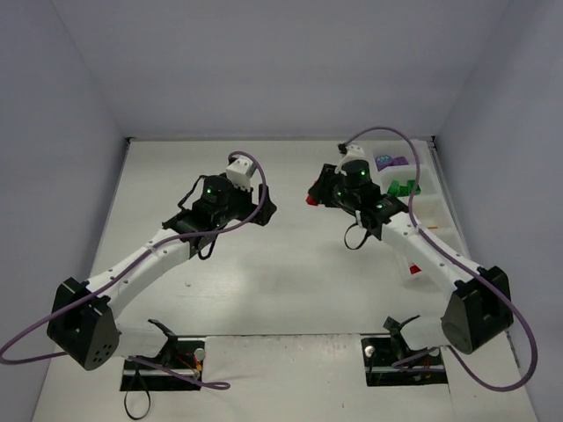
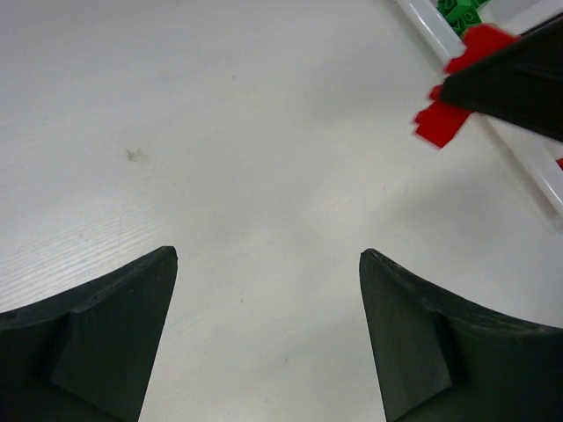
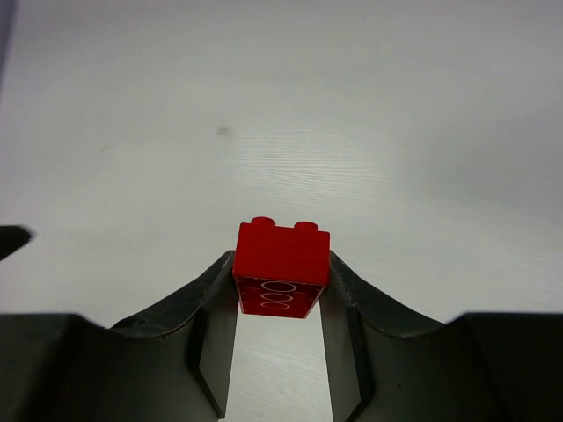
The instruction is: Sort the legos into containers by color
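Note:
My right gripper [image 1: 315,195] is shut on a red lego [image 3: 281,262] and holds it above the bare table, left of the containers; the brick also shows in the top view [image 1: 310,200] and in the left wrist view [image 2: 450,116]. My left gripper [image 1: 261,209] is open and empty, with only table between its jaws [image 2: 268,257], and it points toward the right gripper. The containers [image 1: 433,220] are a white tray along the right side. They hold purple legos [image 1: 390,163], green legos [image 1: 405,186] and a red lego [image 1: 413,268]. The green legos also show in the left wrist view [image 2: 461,10].
Grey walls close in the table at the back and both sides. The tray's white wall [image 2: 528,167] runs across the upper right of the left wrist view. The left gripper's tip [image 3: 13,239] shows at the left edge of the right wrist view.

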Robot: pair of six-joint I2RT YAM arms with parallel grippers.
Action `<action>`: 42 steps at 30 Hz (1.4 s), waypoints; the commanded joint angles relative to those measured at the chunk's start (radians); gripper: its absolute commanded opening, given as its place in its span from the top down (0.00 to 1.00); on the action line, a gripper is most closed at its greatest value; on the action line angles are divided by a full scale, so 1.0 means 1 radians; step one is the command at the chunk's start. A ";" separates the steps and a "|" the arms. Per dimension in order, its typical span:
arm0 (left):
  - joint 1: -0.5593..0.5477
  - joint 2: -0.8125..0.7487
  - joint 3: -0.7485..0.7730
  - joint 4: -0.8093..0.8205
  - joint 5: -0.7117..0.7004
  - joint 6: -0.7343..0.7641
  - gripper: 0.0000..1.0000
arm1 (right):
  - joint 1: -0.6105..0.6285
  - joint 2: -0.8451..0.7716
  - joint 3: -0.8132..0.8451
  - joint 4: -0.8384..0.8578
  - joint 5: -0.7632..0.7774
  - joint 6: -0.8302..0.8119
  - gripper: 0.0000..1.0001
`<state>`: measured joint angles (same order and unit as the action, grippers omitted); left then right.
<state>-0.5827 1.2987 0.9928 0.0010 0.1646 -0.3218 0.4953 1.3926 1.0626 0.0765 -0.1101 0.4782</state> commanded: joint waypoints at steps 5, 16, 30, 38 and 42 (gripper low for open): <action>-0.005 -0.084 -0.005 -0.034 -0.046 -0.031 0.22 | -0.135 -0.217 -0.113 -0.237 0.417 0.054 1.00; -0.005 -0.101 0.010 -0.078 -0.043 -0.031 0.22 | -0.392 -0.311 -0.210 -0.385 0.541 0.125 1.00; -0.006 -0.130 0.006 -0.119 -0.046 -0.033 0.22 | -0.776 -0.231 -0.283 -0.389 0.420 0.132 0.74; -0.005 -0.167 -0.017 -0.144 -0.082 -0.036 0.22 | -0.776 -0.222 -0.234 -0.388 0.406 0.089 0.32; -0.005 -0.176 0.003 -0.176 -0.105 -0.039 0.22 | -0.759 -0.286 -0.190 -0.371 0.344 0.016 0.24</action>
<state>-0.5827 1.1572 0.9684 -0.1768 0.0952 -0.3504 -0.2783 1.1774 0.7979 -0.3264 0.2710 0.5529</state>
